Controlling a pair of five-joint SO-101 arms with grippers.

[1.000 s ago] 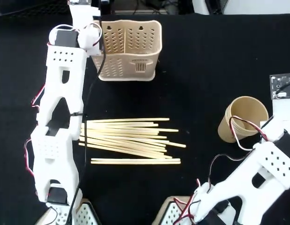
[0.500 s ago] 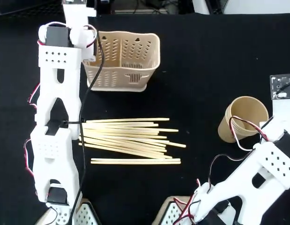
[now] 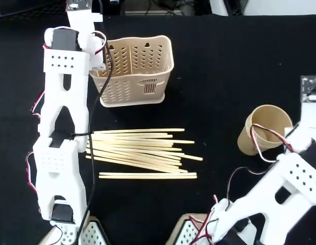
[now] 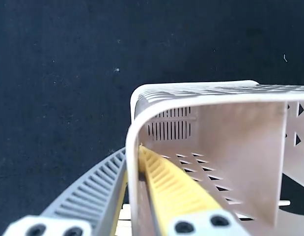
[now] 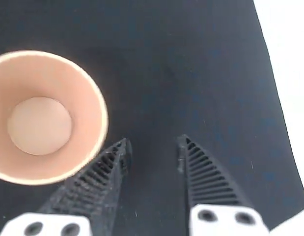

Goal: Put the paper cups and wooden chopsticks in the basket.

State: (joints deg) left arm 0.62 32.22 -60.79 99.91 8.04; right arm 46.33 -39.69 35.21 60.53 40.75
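The beige perforated basket [image 3: 142, 87] stands at the back of the black table, slightly tilted. My left gripper [image 3: 99, 64] is shut on its left wall: in the left wrist view the yellow finger [image 4: 166, 182] lies inside the basket [image 4: 230, 128] and the grey finger [image 4: 100, 189] outside. A pile of wooden chopsticks [image 3: 142, 150] lies in the middle of the table. A tan paper cup [image 3: 265, 130] stands upright at the right. My right gripper [image 5: 152, 145] is open just beside the cup [image 5: 41, 118], with nothing between its fingers.
The left arm's white links [image 3: 63, 127] stretch along the table's left side, next to the chopstick ends. The right arm [image 3: 280, 189] crosses the front right corner. A white surface [image 5: 289, 59] borders the black table beyond the cup.
The left gripper has dragged the basket leftward and toward the chopsticks, tilting it a little. The right arm has shifted only slightly beside the cup.
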